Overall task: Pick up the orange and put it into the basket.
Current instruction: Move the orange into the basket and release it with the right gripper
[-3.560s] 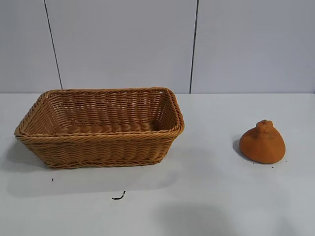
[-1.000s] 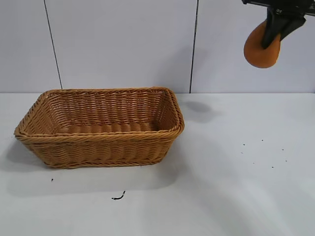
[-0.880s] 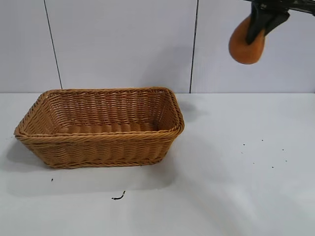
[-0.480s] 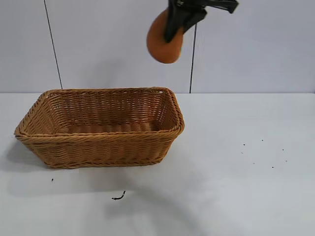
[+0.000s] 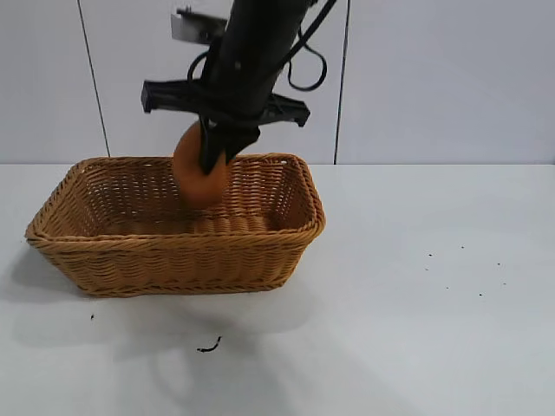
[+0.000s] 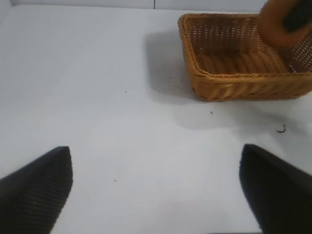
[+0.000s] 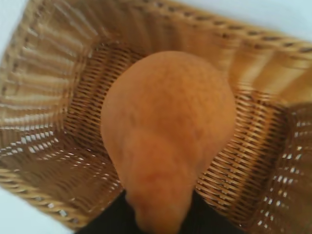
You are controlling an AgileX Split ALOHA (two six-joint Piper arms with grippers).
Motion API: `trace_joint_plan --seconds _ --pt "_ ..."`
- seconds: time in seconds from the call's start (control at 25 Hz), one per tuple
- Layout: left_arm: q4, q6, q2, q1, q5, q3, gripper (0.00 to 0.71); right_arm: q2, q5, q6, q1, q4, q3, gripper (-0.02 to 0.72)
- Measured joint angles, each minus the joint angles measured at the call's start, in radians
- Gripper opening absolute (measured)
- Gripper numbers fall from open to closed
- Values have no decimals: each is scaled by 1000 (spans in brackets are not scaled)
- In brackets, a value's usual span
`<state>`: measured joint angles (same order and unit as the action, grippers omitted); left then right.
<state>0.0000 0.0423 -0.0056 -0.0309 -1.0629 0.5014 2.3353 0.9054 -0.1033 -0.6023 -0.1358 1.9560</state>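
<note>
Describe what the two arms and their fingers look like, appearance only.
The right arm is matte black, with looped black cables beside it, a small pale tag near its top and a black crossbar above dark fingers. Of the left arm only the fingers show: two broad black pads with a fine ribbed texture.

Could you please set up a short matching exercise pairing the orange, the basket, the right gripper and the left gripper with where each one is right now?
Things:
1. orange
2. basket
3. right gripper
4. left gripper

Places or states:
A. resting on the white table
B. open, over bare table away from the basket
C. held in the air over the basket's inside
D. shut on the fruit, above the basket

Pairs: 1-C, 2-A, 3-D, 4-B
</note>
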Motion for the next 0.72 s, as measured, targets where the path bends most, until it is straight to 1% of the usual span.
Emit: trace_joint_plan --seconds 0.04,0.08,0.12,0.16,0.24,0.28,0.36,0.48,0.64,0.72 --pt "0 0 0 0 0 0 666 0 2 0 0 0 0 100" --pt "0 0 0 0 0 0 666 0 2 0 0 0 0 100" --pt "0 0 0 0 0 0 666 -5 4 1 0 0 0 260" --pt "0 0 0 0 0 0 666 -10 6 3 0 0 0 366" --pt "0 0 0 0 0 0 666 -32 20 4 0 1 1 533" --pt "0 0 0 0 0 0 666 -43 26 4 0 2 1 590" --pt "0 0 0 0 0 0 666 -75 31 4 0 9 1 630" --pt "0 0 0 0 0 0 666 -125 38 4 2 37 1 650" --pt "0 0 0 0 0 0 666 -174 78 -25 27 124 9 652" --pt "0 0 0 0 0 0 666 -180 111 -38 55 162 12 652"
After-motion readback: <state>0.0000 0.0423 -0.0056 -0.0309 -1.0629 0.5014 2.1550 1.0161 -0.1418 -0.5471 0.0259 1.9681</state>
